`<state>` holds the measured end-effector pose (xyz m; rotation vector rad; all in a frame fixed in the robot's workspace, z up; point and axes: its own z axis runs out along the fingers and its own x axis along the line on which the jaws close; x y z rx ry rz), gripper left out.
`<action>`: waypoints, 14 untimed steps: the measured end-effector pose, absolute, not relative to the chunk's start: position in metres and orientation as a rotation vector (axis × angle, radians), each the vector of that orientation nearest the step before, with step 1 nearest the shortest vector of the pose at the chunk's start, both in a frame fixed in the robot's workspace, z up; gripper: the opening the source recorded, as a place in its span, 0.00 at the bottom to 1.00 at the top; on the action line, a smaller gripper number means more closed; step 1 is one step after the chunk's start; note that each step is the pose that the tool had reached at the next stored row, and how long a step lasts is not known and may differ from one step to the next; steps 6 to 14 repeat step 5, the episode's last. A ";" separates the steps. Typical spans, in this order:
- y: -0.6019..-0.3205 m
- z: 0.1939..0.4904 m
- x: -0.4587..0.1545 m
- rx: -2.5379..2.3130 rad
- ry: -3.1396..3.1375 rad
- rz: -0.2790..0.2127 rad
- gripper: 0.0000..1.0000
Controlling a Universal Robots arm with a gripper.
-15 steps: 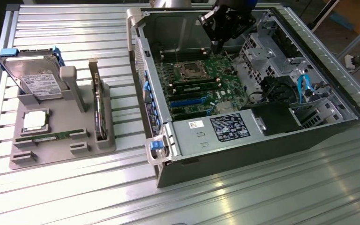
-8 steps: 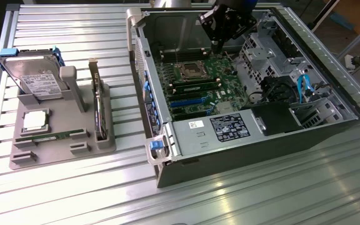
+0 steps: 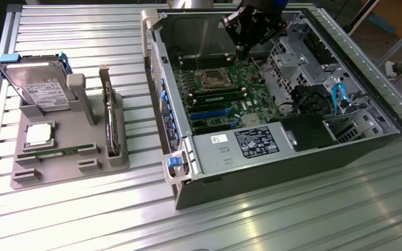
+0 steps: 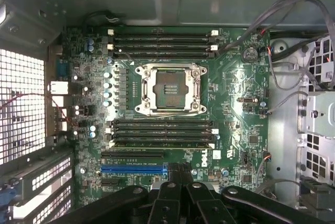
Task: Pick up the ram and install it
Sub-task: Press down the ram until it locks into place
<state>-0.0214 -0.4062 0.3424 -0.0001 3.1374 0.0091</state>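
On the ribbed metal surface, the ram lies flat in the grey holder, well apart from the shut, empty hand over the open computer case, so a good pickup needs squared, opened fingers.

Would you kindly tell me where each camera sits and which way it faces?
Exterior view: off the arm, raised, looking down at the open computer case and, on its left, the grey holder; the tool hangs shut above the motherboard.
Wrist view: on the wrist, looking straight into the case at the motherboard; the tool shows at the picture's edge.
Shared: motherboard, processor socket, tool.
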 end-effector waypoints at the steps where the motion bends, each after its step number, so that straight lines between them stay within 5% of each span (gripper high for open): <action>1: -0.406 0.342 -0.021 0.000 3.137 0.009 0.11; 14: -0.406 0.342 -0.021 0.000 3.137 0.009 0.11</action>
